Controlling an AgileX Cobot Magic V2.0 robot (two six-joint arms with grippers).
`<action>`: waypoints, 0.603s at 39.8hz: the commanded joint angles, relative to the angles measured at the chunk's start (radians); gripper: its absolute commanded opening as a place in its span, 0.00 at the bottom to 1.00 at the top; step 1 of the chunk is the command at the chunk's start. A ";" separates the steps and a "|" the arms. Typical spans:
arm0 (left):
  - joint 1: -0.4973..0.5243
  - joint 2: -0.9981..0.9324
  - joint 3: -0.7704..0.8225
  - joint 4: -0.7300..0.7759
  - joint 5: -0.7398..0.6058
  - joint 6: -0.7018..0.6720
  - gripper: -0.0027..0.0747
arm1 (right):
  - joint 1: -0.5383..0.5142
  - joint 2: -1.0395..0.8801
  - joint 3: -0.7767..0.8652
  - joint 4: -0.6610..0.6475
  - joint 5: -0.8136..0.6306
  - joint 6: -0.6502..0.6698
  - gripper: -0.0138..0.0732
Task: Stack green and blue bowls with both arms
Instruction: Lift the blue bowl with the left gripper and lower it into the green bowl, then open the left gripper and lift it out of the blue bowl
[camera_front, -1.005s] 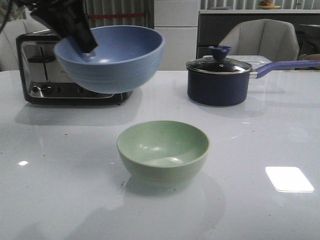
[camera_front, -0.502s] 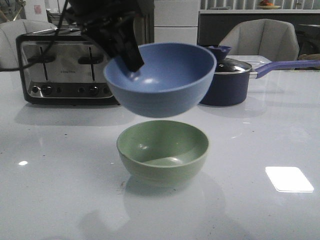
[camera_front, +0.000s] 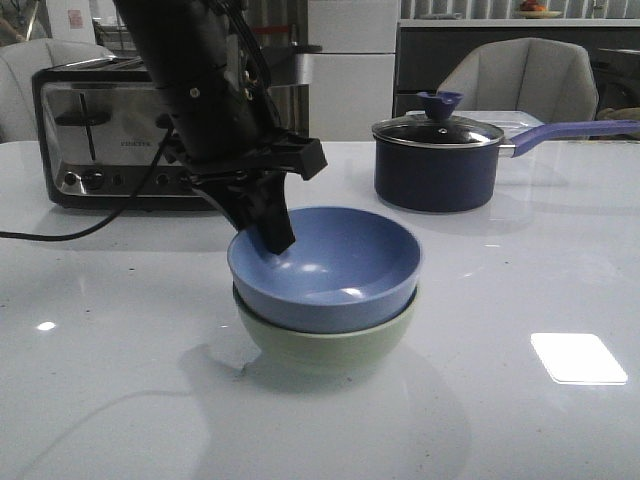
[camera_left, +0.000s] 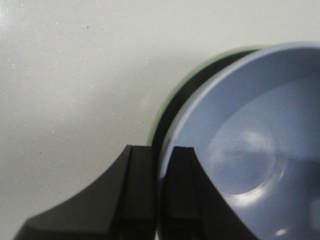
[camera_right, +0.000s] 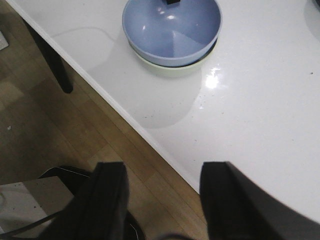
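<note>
The blue bowl (camera_front: 330, 265) sits nested inside the green bowl (camera_front: 330, 345) at the middle of the white table. My left gripper (camera_front: 268, 232) is shut on the blue bowl's left rim, one finger inside, one outside. In the left wrist view the fingers (camera_left: 139, 170) clamp the blue rim (camera_left: 240, 140), with the green bowl's rim (camera_left: 165, 107) showing just beyond it. My right gripper (camera_right: 162, 175) is open and empty, above the table's edge and the floor; it does not show in the front view. The stacked bowls (camera_right: 172, 30) show far off in the right wrist view.
A chrome toaster (camera_front: 95, 135) stands at the back left, my left arm's black cable hanging in front of it. A dark navy saucepan (camera_front: 437, 160) with a glass lid stands at the back right. The table edge (camera_right: 120, 107) runs above a wooden floor.
My left arm has carried the blue bowl from high at the left, rightwards and down, and it now rests inside the green bowl. The green bowl has not moved.
</note>
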 joint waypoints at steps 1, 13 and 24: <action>-0.007 -0.043 -0.033 -0.027 -0.031 0.001 0.17 | 0.000 -0.001 -0.026 0.002 -0.059 -0.009 0.67; -0.007 -0.040 -0.033 -0.027 -0.033 0.001 0.46 | 0.000 -0.001 -0.026 0.002 -0.059 -0.009 0.67; -0.007 -0.046 -0.041 -0.027 -0.019 0.001 0.58 | 0.000 -0.001 -0.026 0.002 -0.059 -0.009 0.67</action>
